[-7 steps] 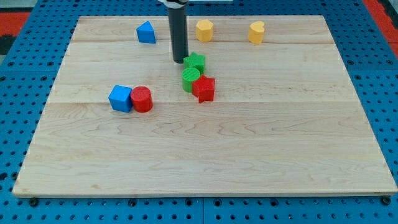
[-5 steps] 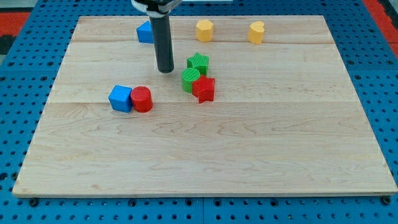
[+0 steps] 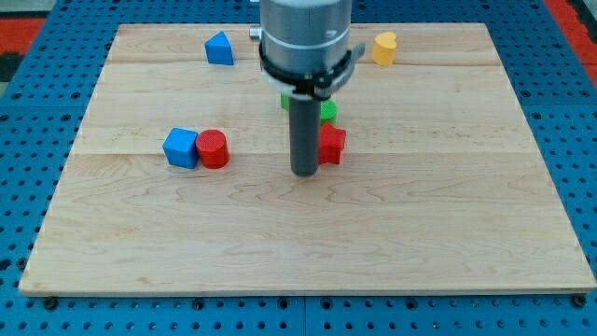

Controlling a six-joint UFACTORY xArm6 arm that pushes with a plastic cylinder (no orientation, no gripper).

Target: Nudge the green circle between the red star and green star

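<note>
My tip (image 3: 304, 173) rests on the board just left of and slightly below the red star (image 3: 331, 145), close to it. The rod and the arm's body hide most of the green blocks. A sliver of green (image 3: 327, 110) shows right of the rod above the red star, and another sliver of green (image 3: 285, 100) shows left of the rod. I cannot tell which is the green circle and which the green star.
A blue cube (image 3: 180, 147) and a red cylinder (image 3: 213, 148) sit together at the view's left. A blue block (image 3: 219, 48) lies at the top left. A yellow block (image 3: 383, 47) lies at the top right. The wooden board (image 3: 438, 233) lies on a blue pegboard.
The rod has swung from the left of the green blocks down to below them, beside the red star. The red star has shifted right. The arm now hides one yellow block.
</note>
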